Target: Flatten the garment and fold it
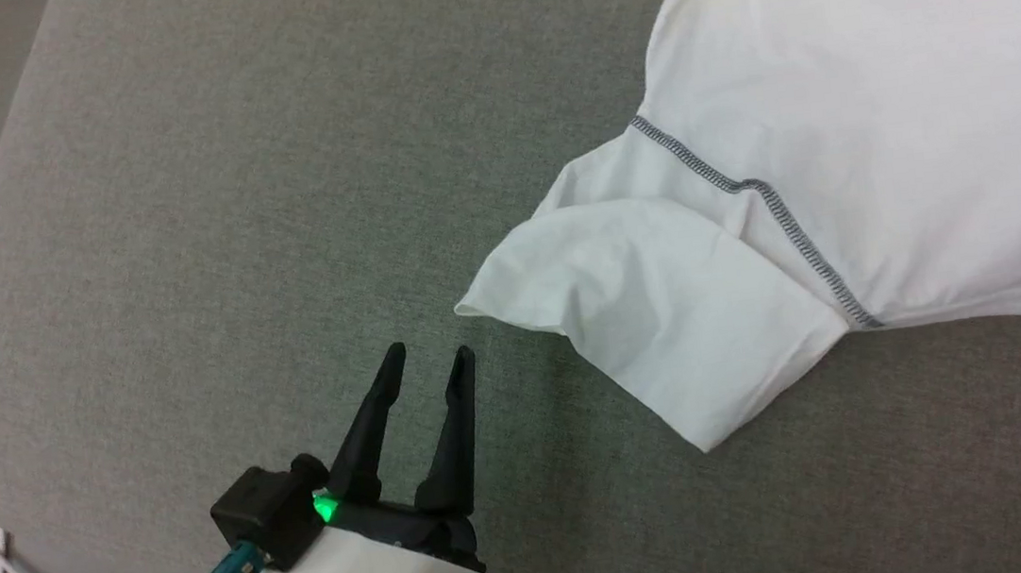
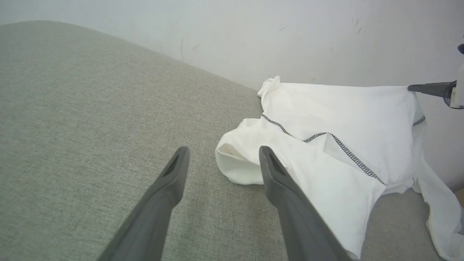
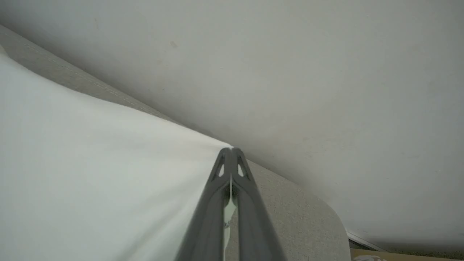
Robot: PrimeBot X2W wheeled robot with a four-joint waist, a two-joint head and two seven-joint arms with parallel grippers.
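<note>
My right end effector is clamped on the shirt, fingers pressed together with only a thin sliver of white cloth between them. The bite is at the very rim of the fabric, so my first worry is that it slides out as soon as I pull. In the left wrist view that same end effector holds the shirt's far corner up against the wall, near the bench's far edge. If I let go there, or drag that way, I judge the cloth could go over that edge.

My left end effector has its fingers apart and holds nothing. With one grip only, a pull would likely drag the whole shirt instead of stretching it flat. The sleeve is doubled over itself below the zigzag seam, and that fold would probably stay in.

The shirt covers the right part of the bench. Its folded sleeve points toward my left end effector and lies near it, a little ahead and to the right, not touching. In the left wrist view the sleeve opening sits just beyond my left end effector's right fingertip. The left half of the bench, up to its rounded corner, is bare grey cloth.
</note>
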